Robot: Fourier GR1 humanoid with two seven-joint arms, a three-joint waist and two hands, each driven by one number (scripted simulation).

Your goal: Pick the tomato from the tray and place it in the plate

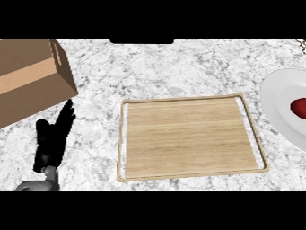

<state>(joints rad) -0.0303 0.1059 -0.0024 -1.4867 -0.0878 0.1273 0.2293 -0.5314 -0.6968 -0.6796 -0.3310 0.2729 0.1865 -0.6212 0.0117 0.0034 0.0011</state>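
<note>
The small red tomato (304, 108) is lying on the round white plate (279, 105) at the right edge; the left robot hand (51, 141) is resting open.

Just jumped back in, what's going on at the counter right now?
Nothing is being handled at this moment. The tomato lies on the white plate at the right edge, not on the wooden tray in the middle. The left hand rests open at the lower left, fingers straight, beside the tray and touching nothing. The right hand is out of view. A cardboard box sits at the upper left.
</note>
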